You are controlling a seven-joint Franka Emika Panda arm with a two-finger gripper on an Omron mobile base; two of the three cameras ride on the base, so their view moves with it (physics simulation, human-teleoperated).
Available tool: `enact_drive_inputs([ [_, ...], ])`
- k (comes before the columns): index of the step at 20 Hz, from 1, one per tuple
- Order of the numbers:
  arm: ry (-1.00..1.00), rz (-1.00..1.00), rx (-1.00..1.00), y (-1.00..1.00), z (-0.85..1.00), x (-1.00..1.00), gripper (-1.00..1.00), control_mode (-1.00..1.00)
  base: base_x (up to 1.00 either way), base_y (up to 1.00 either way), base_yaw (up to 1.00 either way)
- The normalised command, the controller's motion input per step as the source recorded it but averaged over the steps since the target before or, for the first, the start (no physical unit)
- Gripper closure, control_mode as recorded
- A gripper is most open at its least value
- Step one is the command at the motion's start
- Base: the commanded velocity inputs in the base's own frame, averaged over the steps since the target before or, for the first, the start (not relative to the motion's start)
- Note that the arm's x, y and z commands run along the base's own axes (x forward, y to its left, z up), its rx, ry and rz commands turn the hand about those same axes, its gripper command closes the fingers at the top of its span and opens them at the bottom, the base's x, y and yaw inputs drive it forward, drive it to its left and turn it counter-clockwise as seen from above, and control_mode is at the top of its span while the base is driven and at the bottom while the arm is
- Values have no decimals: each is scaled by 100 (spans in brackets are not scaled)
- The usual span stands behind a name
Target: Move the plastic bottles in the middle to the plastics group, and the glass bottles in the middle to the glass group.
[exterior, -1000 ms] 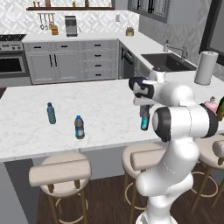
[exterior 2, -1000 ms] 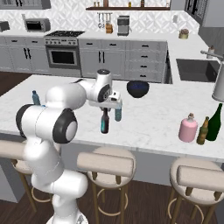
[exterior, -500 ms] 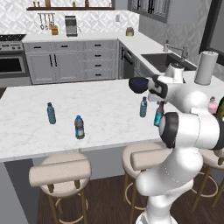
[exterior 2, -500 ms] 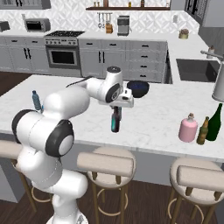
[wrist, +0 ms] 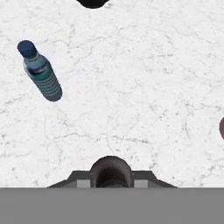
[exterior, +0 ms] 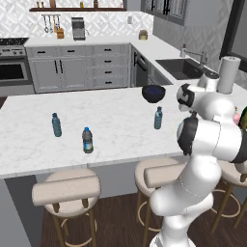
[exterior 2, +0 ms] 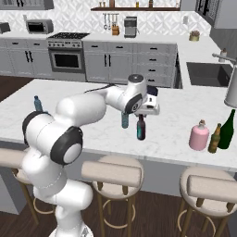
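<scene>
My gripper (exterior 2: 141, 115) is shut on the neck of the slim dark bottle with a teal lower part (exterior 2: 140, 130), which hangs upright just above the counter. In the hand view its dark top (wrist: 110, 169) sits between my fingertips. The small clear blue-capped plastic bottle (exterior 2: 124, 121) (exterior: 158, 117) (wrist: 41, 75) stands just left of it. Further right stand the pink bottle (exterior 2: 199, 136) and the olive-green bottle (exterior 2: 227, 130). Two blue-capped water bottles (exterior: 56, 125) (exterior: 87, 140) stand far left.
A dark bowl (exterior: 153, 92) sits on the marble island (exterior 2: 176, 115) behind the middle bottle. A small brown bottle (exterior 2: 214, 138) stands between the pink and green ones. A paper-towel roll (exterior 2: 231, 87) is at the far right. Stools (exterior 2: 111, 172) line the near edge.
The arm has carried the teal-bottomed dark bottle to the right along the counter, past the clear plastic bottle. The other bottles have stayed put.
</scene>
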Motion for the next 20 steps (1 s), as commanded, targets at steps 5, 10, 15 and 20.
enact_drive_inputs([
  [5, -1, -4, -5, -87, 0, 10, 100, -100, 0, 0, 0],
  [10, 0, -6, -2, -92, 0, 2, 100, -100, 0, 0, 0],
  [15, -9, 0, -1, -66, -10, -22, 100, -100, 0, 0, 0],
  [20, -3, -4, -1, -51, -13, 5, 100, -100, 0, 0, 0],
])
